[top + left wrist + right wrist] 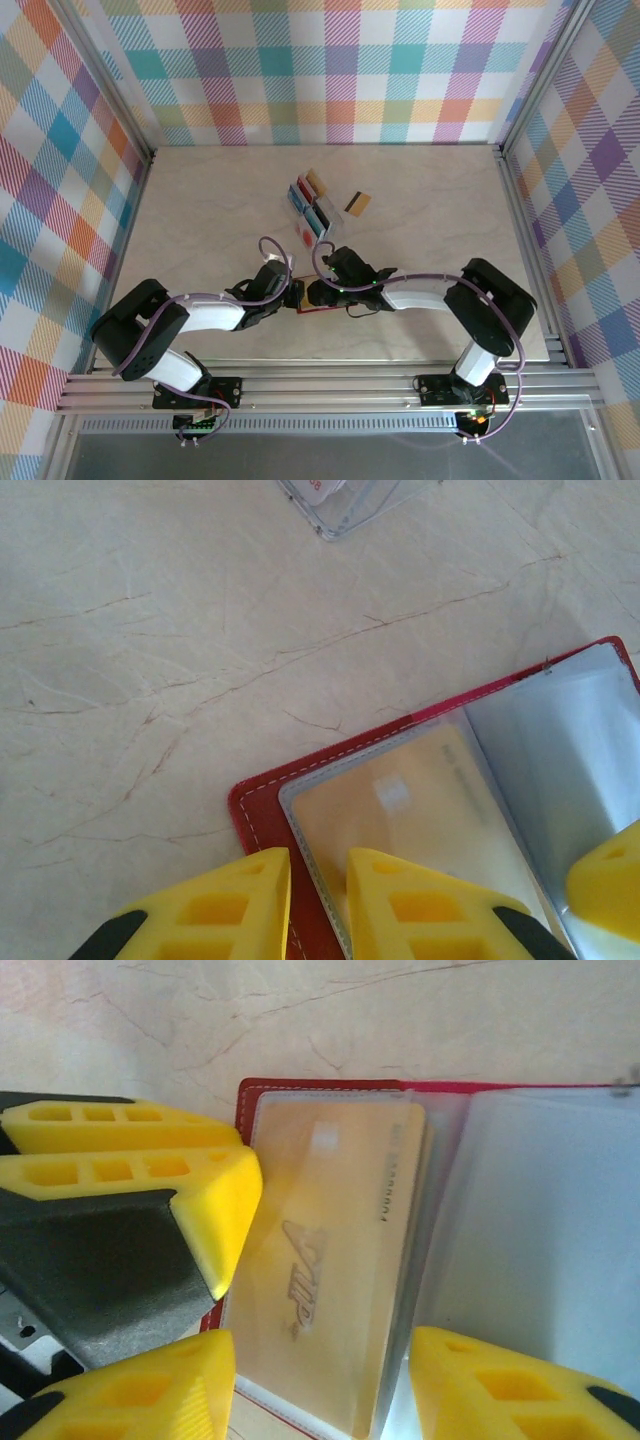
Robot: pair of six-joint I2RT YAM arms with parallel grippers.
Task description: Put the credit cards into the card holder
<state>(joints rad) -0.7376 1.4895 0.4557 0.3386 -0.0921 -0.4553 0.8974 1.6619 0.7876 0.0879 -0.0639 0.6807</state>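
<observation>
Bare tabletop [200, 220] at both sides; clear rack [322, 212] just beyond left fingers [225, 910] and right fingers [500, 1385] over the card holder [260, 815].

Left arm: base at near left, elbow out to the left, forearm reaching right toward table centre. Left gripper [291, 297]: fingers [225, 905] nearly together, over the card holder [262, 815] edge. Right arm: mirrored (elbow out right), forearm reaching left. Right gripper [320, 1390]: fingers spread wide, almost tip to tip with its neighbour.

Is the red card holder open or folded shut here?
Open: the card holder lies spread flat on the table, clear inner pockets exposed, a gold card inside one.
</observation>
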